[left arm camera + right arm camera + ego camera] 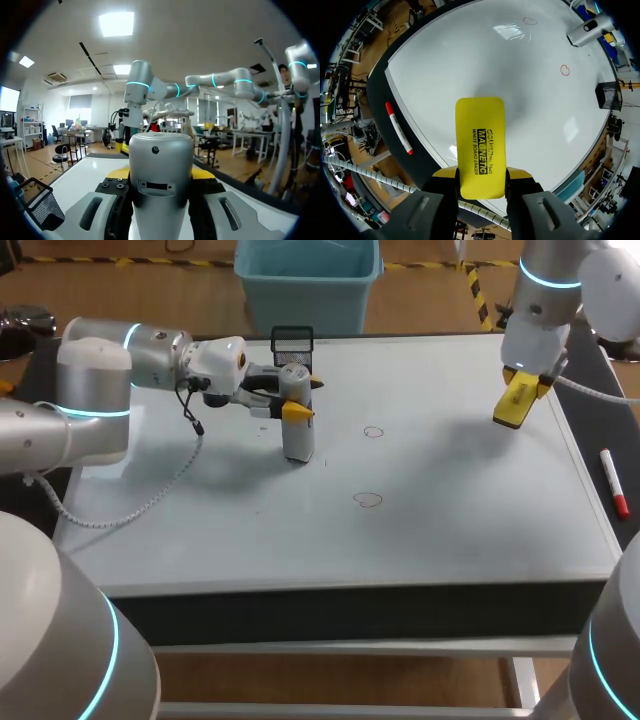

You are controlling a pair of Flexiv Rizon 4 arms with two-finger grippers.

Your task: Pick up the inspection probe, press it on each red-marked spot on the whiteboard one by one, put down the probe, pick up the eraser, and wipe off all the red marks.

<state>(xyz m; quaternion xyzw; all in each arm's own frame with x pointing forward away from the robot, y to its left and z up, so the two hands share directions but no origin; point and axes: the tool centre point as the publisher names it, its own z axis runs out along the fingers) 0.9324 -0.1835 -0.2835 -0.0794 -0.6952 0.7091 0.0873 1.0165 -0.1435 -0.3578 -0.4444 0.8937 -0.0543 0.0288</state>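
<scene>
Left gripper [303, 398] clamps the probe [298, 440] upright for pressing marks; right gripper [481, 176] clamps the eraser [480, 145], likely ready for wiping.

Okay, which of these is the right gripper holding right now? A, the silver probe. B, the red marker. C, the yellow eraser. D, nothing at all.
C: in the right wrist view the yellow eraser sits clamped between the fingers of the right gripper, while the red marker lies at the table's edge and the silver probe is in the left gripper.
</scene>
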